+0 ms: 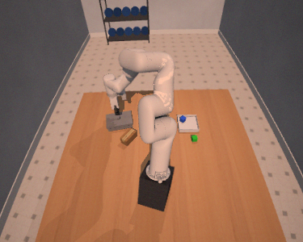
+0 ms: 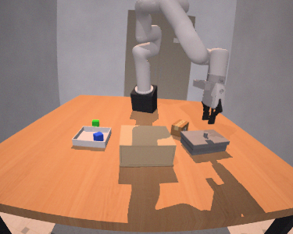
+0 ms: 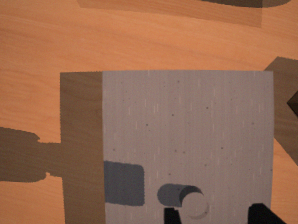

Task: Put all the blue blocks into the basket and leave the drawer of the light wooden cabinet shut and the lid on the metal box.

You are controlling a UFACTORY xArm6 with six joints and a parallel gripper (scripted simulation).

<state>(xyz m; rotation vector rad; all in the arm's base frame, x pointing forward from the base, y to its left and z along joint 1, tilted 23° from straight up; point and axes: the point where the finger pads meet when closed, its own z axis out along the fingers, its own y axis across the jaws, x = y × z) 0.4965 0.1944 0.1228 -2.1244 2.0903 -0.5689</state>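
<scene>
Lid sits on the metal box; I should centre my empty, part-open end effector over its knob, then descend straight.

The room is rather dim, with warm light on the table. Dark shadows lie across it, and the arm shows pale shine in the top view.
</scene>
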